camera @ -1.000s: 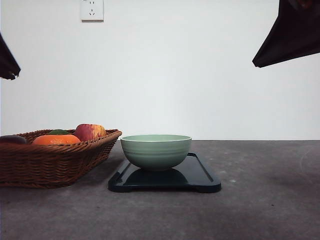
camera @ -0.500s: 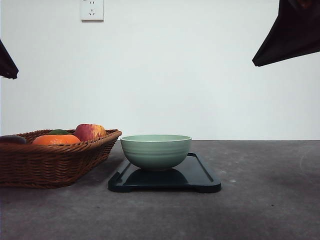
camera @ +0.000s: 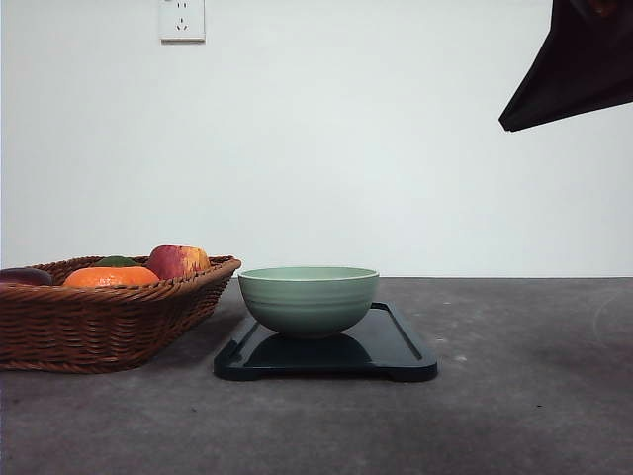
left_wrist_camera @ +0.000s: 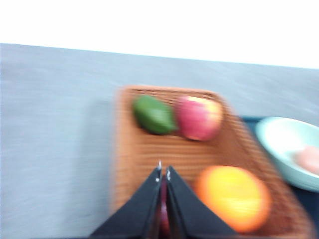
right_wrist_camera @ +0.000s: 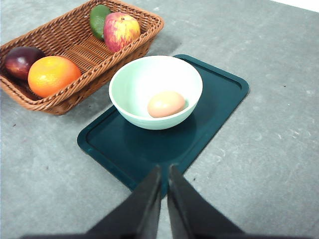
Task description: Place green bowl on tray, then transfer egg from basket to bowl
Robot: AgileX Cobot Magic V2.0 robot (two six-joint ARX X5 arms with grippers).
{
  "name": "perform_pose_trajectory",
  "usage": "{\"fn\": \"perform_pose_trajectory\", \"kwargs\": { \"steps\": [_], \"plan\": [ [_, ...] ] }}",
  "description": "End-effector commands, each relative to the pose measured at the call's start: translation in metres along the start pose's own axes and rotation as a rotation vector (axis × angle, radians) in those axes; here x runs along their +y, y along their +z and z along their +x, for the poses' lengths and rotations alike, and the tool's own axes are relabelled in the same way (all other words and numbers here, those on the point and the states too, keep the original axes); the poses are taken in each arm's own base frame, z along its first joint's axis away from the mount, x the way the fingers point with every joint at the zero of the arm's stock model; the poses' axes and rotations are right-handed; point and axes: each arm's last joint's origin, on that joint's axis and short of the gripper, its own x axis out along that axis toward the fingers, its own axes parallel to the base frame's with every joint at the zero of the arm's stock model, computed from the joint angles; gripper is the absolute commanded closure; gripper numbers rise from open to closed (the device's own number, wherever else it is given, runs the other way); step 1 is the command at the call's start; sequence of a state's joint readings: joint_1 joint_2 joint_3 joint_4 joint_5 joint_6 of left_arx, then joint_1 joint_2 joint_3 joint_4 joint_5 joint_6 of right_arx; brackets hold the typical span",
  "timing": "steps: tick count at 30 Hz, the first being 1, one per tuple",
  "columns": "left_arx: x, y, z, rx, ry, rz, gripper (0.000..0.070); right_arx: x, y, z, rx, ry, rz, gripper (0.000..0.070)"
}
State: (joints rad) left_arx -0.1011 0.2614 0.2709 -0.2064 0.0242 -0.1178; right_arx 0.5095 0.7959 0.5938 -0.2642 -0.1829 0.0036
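Observation:
The green bowl point(camera: 309, 299) point(right_wrist_camera: 155, 91) stands on the dark tray point(camera: 396, 346) point(right_wrist_camera: 214, 109), toward the end nearest the basket point(camera: 99, 322) point(right_wrist_camera: 65, 40) point(left_wrist_camera: 144, 149). The brown egg point(right_wrist_camera: 166, 104) point(left_wrist_camera: 310, 159) lies inside the bowl point(left_wrist_camera: 286, 147). My right gripper point(right_wrist_camera: 164, 172) is shut and empty, held high, short of the tray and to its right; its arm shows at the top right of the front view. My left gripper point(left_wrist_camera: 163, 172) is shut and empty, held high, short of the basket.
The basket holds an orange point(right_wrist_camera: 52, 74) point(left_wrist_camera: 233, 196), a red-yellow apple point(right_wrist_camera: 120, 31) point(left_wrist_camera: 198, 117), a green fruit point(right_wrist_camera: 98, 17) point(left_wrist_camera: 153, 114) and a dark purple fruit point(right_wrist_camera: 21, 60). Bare grey table lies right of the tray. A wall socket point(camera: 182, 20) is on the back wall.
The left arm, seen earlier at the front view's left edge, has moved out of that view. Bowl, tray, basket and right arm have stayed put.

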Motion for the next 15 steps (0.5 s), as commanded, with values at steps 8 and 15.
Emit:
{"fn": "perform_pose_trajectory", "kwargs": {
  "steps": [8,15],
  "plan": [
    [0.016,-0.047,-0.001,-0.062,0.104,0.003,0.0700,0.001,0.001,0.001,-0.007,0.004,-0.008,0.0685],
    [0.019,-0.063,0.003,-0.036,0.115,0.003,0.0700,0.001,0.002,0.001,-0.013,0.005,-0.009,0.0685]
  ]
}}
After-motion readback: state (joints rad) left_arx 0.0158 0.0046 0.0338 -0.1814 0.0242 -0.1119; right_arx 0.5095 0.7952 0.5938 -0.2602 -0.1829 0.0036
